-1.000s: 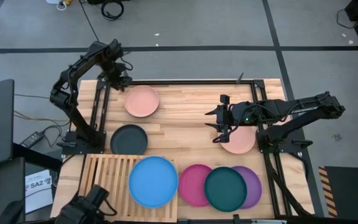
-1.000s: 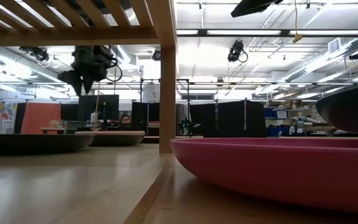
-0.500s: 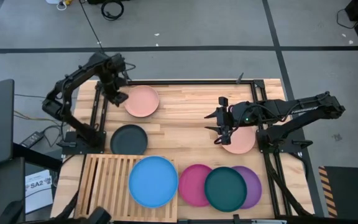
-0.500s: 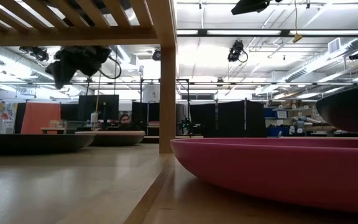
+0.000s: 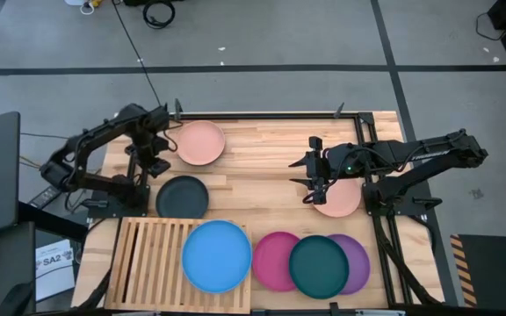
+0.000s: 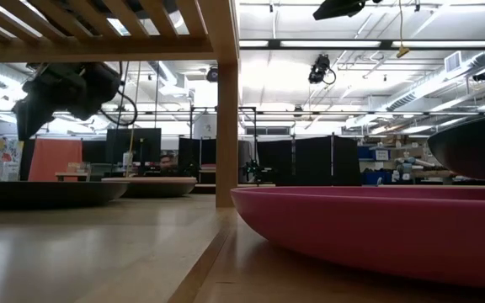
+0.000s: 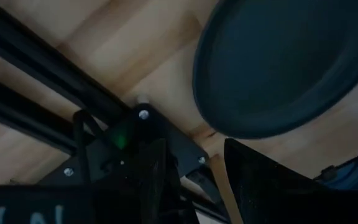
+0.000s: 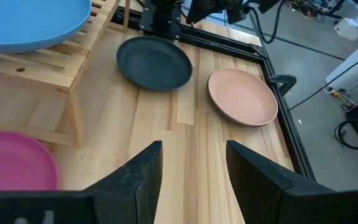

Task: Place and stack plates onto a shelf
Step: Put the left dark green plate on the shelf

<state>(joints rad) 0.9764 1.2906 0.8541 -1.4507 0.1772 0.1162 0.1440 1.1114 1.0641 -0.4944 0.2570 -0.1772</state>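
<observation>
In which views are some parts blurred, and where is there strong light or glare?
Low view: the magenta plate up close looks soft, and the ceiling lights are very bright. Left wrist view: the black plate and the fingers are blurred. The high view is evenly lit.

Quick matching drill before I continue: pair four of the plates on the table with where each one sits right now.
Things:
1. blue plate
2. teal plate
3. black plate
4. salmon plate at the far edge

Places:
A. on the bare tabletop, just behind the shelf
B. resting on the shelf
C. beside the left gripper, flat on the tabletop
D. overlapping the magenta plate and the purple plate

Pairs: 1-B, 2-D, 3-A, 4-C
</observation>
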